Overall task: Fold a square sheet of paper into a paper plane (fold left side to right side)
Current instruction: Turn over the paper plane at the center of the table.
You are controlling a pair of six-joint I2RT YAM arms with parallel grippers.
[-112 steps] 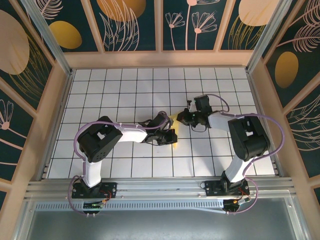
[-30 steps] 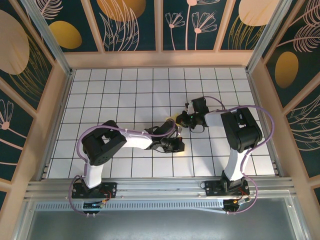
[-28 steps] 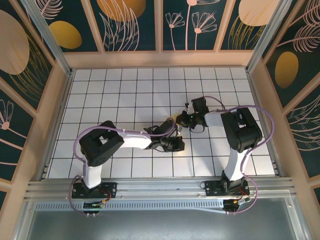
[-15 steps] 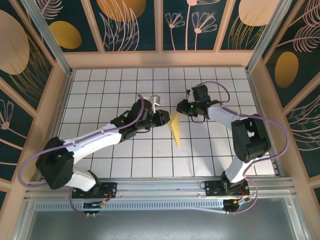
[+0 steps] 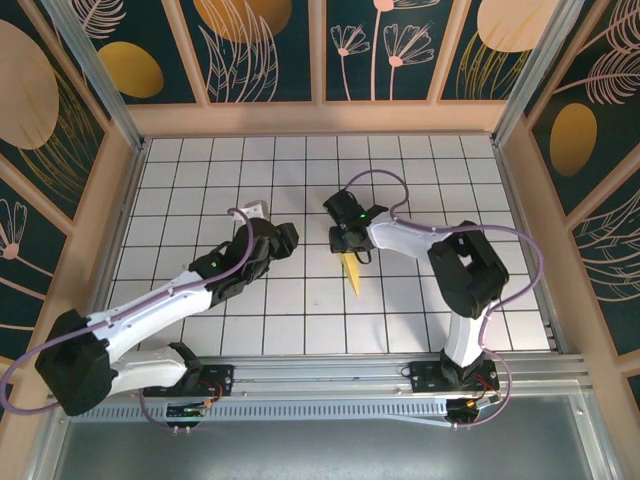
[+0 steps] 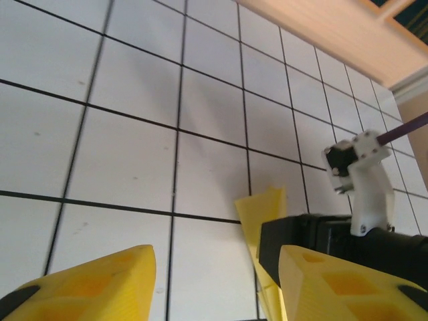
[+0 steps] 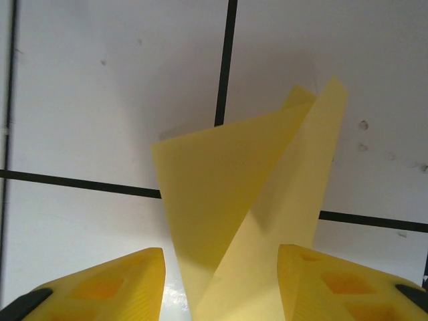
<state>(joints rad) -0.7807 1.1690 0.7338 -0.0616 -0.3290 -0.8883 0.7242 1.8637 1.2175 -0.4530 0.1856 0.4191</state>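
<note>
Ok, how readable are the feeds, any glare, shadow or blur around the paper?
Right wrist: the paper plane is sharp, its raised flap casts a soft shadow on the table, a small glare patch sits beside it, and the end effector fingers are blurred. Left wrist: fingers soft, grid lines clear. Top external: even light, no glare, plane tiny.

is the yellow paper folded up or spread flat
Folded: the paper plane shows overlapping layered flaps and tapers to a narrow point.
</note>
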